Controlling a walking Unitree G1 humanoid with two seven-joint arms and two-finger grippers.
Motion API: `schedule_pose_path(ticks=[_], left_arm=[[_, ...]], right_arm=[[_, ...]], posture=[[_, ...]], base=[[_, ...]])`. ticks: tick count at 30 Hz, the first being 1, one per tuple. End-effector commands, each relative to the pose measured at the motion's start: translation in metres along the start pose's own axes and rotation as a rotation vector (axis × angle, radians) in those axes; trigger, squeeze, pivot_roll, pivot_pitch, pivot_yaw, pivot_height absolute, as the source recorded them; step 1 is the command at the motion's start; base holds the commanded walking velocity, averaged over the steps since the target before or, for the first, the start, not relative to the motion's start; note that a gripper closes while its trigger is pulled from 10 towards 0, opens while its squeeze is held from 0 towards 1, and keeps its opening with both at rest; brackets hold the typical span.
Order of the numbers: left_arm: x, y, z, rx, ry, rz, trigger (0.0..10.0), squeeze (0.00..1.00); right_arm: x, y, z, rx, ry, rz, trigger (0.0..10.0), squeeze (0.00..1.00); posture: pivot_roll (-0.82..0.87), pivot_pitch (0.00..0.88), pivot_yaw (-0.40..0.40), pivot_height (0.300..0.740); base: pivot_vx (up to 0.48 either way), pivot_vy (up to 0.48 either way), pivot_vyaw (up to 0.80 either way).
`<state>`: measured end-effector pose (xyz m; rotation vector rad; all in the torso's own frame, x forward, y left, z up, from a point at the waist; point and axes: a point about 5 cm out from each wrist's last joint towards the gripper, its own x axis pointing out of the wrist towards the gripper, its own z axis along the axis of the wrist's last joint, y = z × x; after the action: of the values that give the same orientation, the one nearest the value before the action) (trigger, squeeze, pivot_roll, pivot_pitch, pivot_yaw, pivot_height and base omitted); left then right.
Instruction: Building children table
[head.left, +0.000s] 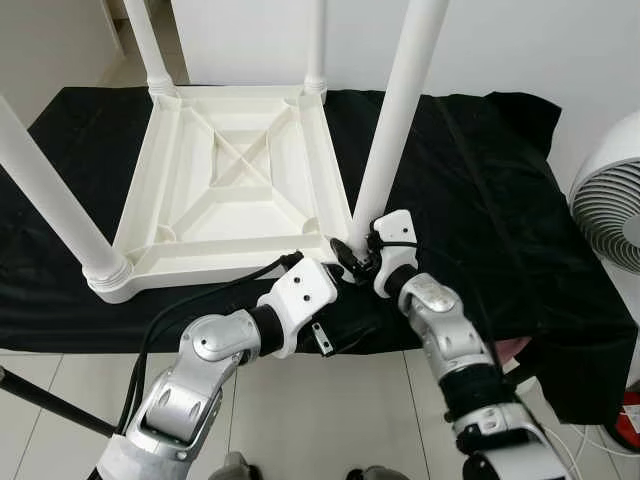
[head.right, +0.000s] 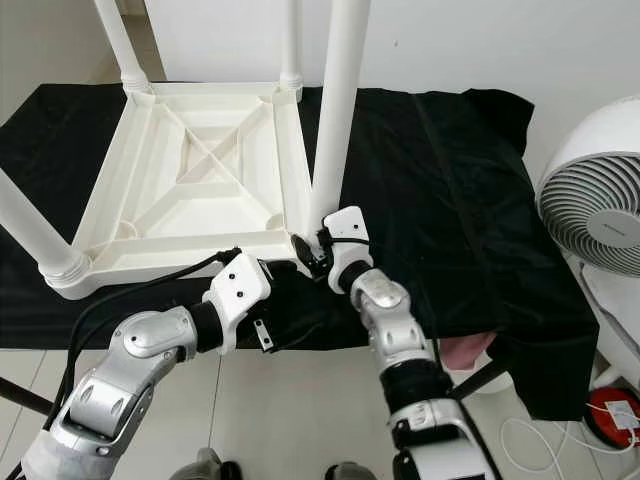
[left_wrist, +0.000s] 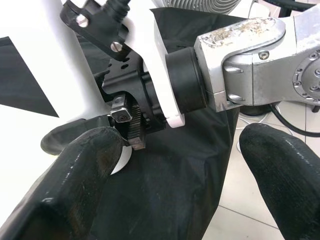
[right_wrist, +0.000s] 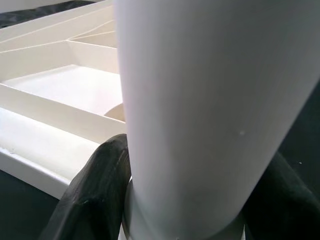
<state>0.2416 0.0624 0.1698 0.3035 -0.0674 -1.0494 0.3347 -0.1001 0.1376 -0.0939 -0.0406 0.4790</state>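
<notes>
The white tabletop (head.left: 235, 190) lies upside down on a black cloth (head.left: 480, 200), undersides up so the legs can go into its corner sockets; three legs already stand at the near-left and far corners. At the near-right corner, the left gripper (left_wrist: 180, 165) hovers spread wide beside the socket, gripping nothing, probably to steady things. The right gripper (right_wrist: 175, 200) is closed around the base of the fourth leg (head.left: 400, 110), holding it upright, seemingly to seat it. A fan (head.left: 610, 200) stands far right.
</notes>
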Motion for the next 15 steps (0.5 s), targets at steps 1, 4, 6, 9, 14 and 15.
schedule_pose_path(ticks=[1,4,6,9,14,15], left_arm=[[0.000,0.001,-0.002,0.000,0.009,0.047,10.0,0.00],[0.000,0.000,-0.002,-0.001,0.011,0.043,10.0,0.00],[0.000,0.001,-0.003,-0.004,0.013,0.049,10.0,0.00],[-0.001,0.000,-0.003,-0.006,0.013,0.054,10.0,0.00],[-0.001,0.000,-0.006,-0.014,0.013,0.063,10.0,0.00],[-0.001,0.001,-0.007,-0.018,0.013,0.069,10.0,0.00]], right_arm=[[-0.002,-0.002,0.002,0.020,-0.015,-0.055,10.0,0.00],[-0.004,0.019,-0.003,0.071,-0.023,-0.135,10.0,0.00],[-0.006,0.032,-0.004,0.112,-0.016,-0.187,10.0,0.00],[-0.008,0.036,-0.002,0.132,-0.014,-0.200,10.0,0.00],[-0.010,0.028,0.010,0.131,-0.046,-0.170,10.0,1.00],[-0.009,0.027,0.013,0.125,-0.054,-0.145,10.0,1.00]], posture=[[-0.07,0.053,0.008,0.740],[-0.07,0.053,0.006,0.740],[-0.07,0.053,0.006,0.740],[-0.06,0.053,-0.002,0.740],[-0.06,0.052,-0.006,0.740],[-0.06,0.052,-0.006,0.740]], base=[[0.000,0.000,0.00],[0.000,0.000,0.00],[0.000,0.000,0.00],[0.000,0.000,0.00],[0.000,0.000,0.00],[0.000,0.000,0.00]])
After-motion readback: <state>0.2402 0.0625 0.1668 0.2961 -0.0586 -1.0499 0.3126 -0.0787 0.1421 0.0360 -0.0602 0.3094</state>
